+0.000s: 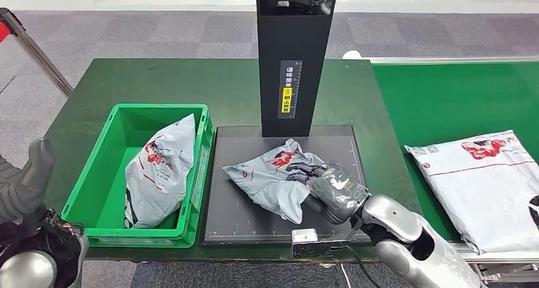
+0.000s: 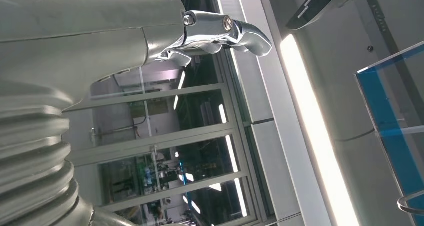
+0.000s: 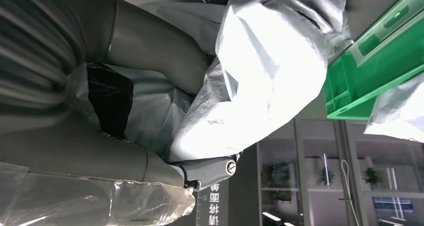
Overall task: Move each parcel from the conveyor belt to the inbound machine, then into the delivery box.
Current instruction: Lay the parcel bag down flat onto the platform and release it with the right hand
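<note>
The right hand (image 1: 334, 189) reaches in from about five o'clock and has its fingers closed around a crumpled grey parcel (image 1: 273, 177), which lies on the black scanner plate (image 1: 343, 142) near the middle of the table. In the right wrist view the thick thumb (image 3: 150, 41) and the fingers press into the silvery wrapping of that parcel (image 3: 260, 71) — a firm grip, with the bag bunched up between them. The parcel touches the plate; whether any part of it is lifted I cannot tell.

The black post (image 1: 293, 53) of the scanner stands at twelve o'clock from the parcel, with a yellow label on its front.

At nine o'clock from the plate, just beside it, sits the green box (image 1: 108, 173). A second grey parcel (image 1: 159, 170) leans upright inside it against the wall nearest the plate.

At three o'clock runs the green belt (image 1: 457, 97), and a larger white parcel (image 1: 486, 186) lies flat on it, well apart from the plate.

The left hand (image 1: 35, 173) points upward at about eight o'clock, beyond the table's edge. In the left wrist view its thumb (image 2: 225, 34) points into open air and nothing is held — how far the fingers are spread I cannot tell.
</note>
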Available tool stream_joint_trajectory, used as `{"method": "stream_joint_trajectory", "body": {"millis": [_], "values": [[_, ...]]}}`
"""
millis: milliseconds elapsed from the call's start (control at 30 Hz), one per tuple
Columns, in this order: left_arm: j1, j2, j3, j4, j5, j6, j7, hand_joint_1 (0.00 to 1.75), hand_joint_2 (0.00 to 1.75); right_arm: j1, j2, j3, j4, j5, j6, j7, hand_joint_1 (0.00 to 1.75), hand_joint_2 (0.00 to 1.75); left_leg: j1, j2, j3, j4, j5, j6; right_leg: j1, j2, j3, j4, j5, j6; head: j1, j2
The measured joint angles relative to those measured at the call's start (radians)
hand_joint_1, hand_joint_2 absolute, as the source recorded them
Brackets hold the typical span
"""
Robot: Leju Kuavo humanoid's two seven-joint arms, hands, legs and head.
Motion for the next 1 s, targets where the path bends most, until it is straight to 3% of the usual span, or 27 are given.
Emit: {"method": "stream_joint_trajectory", "body": {"millis": [167,467,800,1000], "values": [[-0.007,0.0,0.0,0.007,0.0,0.0,-0.005,0.0,1.75,0.011,0.0,0.005,0.028,0.009,0.007,0.009,1.75,1.75,0.0,0.0,0.0,0.0,0.0,0.0,0.0,0.0,0.0,0.0,0.0,0.0,0.0,0.0],[-0.035,0.014,0.0,0.022,0.017,0.004,0.01,0.0,1.75,0.002,-0.037,0.012,0.141,-0.018,0.099,0.036,1.75,1.75,0.0,0.0,0.0,0.0,0.0,0.0,0.0,0.0,0.0,0.0,0.0,0.0,0.0,0.0],[-0.041,0.026,0.0,0.035,0.036,0.016,0.0,0.0,1.75,-0.026,-0.042,0.018,0.271,-0.023,0.082,0.036,1.75,1.75,0.0,0.0,0.0,0.0,0.0,0.0,0.0,0.0,0.0,0.0,0.0,0.0,0.0,0.0],[-0.051,0.026,0.0,0.04,0.036,0.017,0.006,0.0,1.75,-0.044,-0.019,0.028,0.336,0.004,0.047,0.054,1.75,1.75,0.0,0.0,0.0,0.0,0.0,0.0,0.0,0.0,0.0,0.0,0.0,0.0,0.0,0.0]]}}
